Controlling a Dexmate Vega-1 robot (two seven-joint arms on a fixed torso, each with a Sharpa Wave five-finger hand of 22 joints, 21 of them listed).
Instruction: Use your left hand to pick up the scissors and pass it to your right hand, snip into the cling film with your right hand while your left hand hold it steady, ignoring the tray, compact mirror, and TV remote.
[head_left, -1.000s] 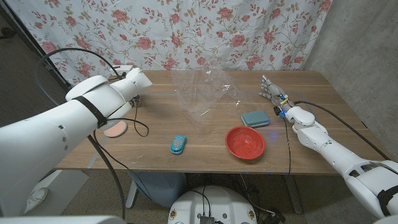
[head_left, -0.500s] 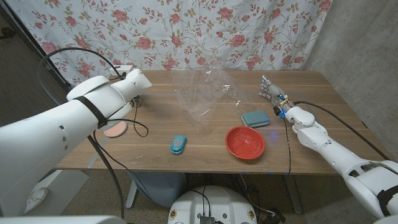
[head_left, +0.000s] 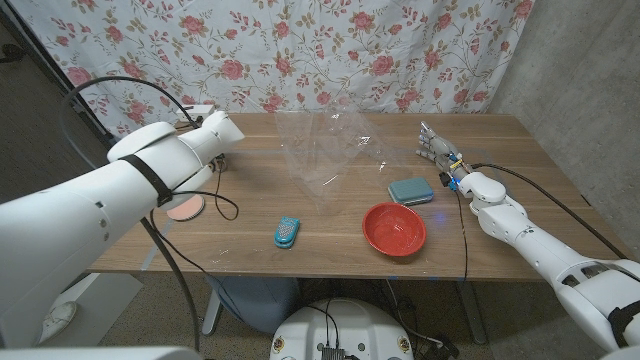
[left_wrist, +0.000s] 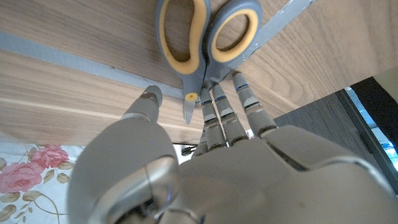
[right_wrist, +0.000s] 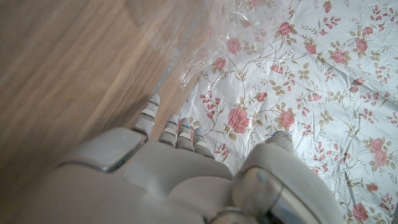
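Two hands idle | left hand (left_wrist: 205, 168) unclenched, fingertips just short of scissors (left_wrist: 205, 37) | right hand (head_left: 437, 150) empty beside cling film (head_left: 320, 150) | advice: close squarely on handles.

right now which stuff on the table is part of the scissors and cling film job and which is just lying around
For the job:
scissors, at the left hand's fingertips
cling film, mid-table
right hand, waiting

Lying about:
red tray
teal case
small blue remote
pink round item
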